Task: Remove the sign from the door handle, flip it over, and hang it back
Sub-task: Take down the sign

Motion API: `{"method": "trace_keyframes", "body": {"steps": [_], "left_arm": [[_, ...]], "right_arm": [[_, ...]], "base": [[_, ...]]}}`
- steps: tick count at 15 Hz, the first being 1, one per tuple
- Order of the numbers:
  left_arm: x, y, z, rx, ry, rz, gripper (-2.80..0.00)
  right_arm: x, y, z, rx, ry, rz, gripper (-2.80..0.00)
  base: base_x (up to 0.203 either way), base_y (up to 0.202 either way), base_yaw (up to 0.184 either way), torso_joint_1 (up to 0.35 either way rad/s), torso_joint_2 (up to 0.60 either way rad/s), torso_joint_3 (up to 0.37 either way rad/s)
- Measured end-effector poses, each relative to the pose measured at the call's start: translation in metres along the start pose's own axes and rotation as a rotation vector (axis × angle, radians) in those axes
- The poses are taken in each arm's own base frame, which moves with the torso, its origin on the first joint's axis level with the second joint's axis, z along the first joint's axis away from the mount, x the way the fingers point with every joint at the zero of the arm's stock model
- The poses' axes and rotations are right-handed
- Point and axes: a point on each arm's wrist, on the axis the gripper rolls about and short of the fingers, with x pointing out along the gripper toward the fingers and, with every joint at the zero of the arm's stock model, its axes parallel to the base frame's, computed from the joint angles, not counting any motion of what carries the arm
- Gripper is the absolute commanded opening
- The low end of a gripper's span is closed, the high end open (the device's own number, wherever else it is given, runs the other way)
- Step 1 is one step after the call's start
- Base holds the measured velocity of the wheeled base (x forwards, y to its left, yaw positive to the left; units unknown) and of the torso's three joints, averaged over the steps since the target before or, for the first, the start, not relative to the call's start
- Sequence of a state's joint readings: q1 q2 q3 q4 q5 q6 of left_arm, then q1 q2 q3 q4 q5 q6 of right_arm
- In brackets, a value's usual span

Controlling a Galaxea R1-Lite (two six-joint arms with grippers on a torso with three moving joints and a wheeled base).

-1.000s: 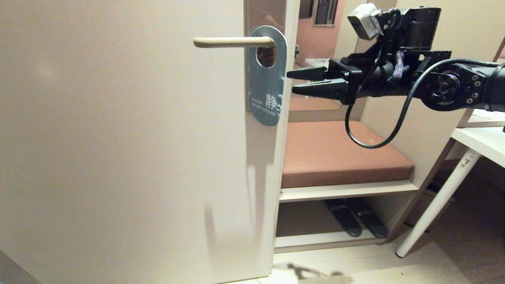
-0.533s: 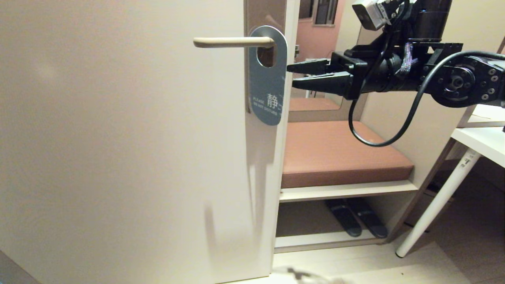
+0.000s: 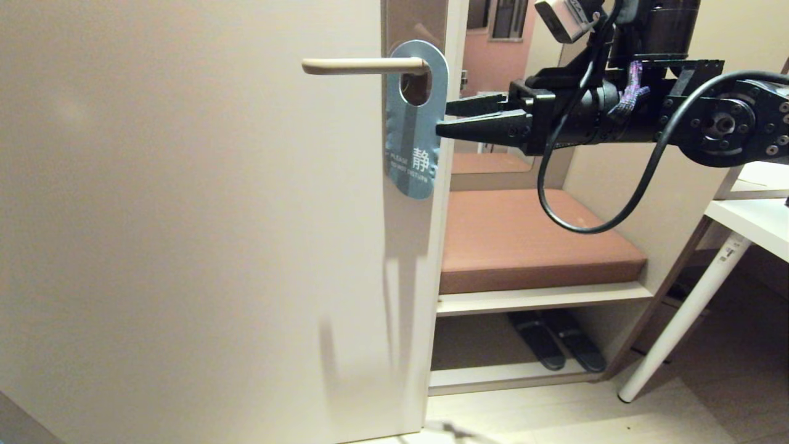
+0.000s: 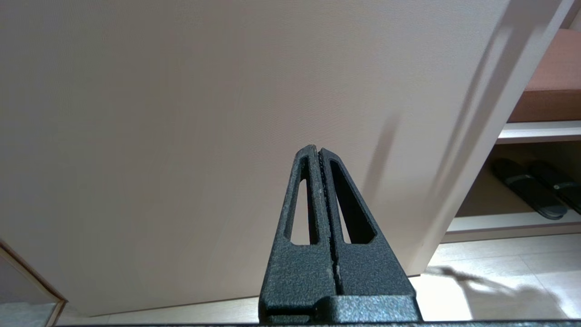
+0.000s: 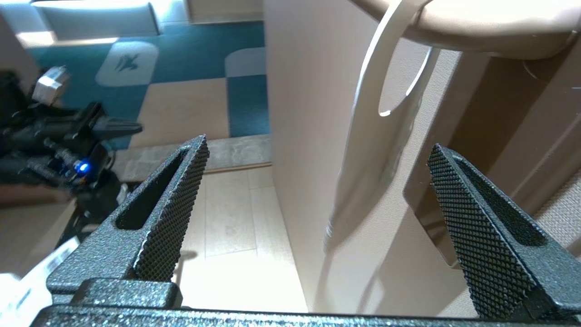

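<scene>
1. The sign [image 3: 414,123] hangs by its hole on the door handle [image 3: 363,65], flat near the door [image 3: 185,216]; its right edge, by the door's edge, lies free.
2. The right gripper [image 3: 445,117] reaches level from right of the sign, its wide-apart fingers [image 5: 172,204] straddling that edge.
3. The handle bars the way above the sign; the backplate [image 3: 414,18] stands just behind it.
4. Right of the sign, past the door's edge, there is open room above the cushioned bench [image 3: 530,240].
5. Below the sign the door face is bare; the left gripper [image 4: 319,152] sits pressed together.
</scene>
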State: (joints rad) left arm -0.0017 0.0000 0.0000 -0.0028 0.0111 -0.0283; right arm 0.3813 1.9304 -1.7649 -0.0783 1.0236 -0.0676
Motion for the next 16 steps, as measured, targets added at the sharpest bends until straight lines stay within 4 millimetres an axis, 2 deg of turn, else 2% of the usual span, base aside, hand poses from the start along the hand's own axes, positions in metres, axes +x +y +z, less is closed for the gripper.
{"method": "trace_keyframes", "body": {"steps": [8, 16], "left_arm": [[0.000, 0.000, 0.000, 0.000, 0.000, 0.000, -2.80], [0.000, 0.000, 0.000, 0.000, 0.000, 0.000, -2.80]], "right_arm": [[0.009, 0.008, 0.004, 0.049, 0.002, -0.112, 0.00], [0.029, 0.012, 0.000, 0.050, 0.014, -0.205, 0.00]], "base": [[0.000, 0.000, 0.000, 0.000, 0.00, 0.000], [0.000, 0.000, 0.000, 0.000, 0.00, 0.000]]}}
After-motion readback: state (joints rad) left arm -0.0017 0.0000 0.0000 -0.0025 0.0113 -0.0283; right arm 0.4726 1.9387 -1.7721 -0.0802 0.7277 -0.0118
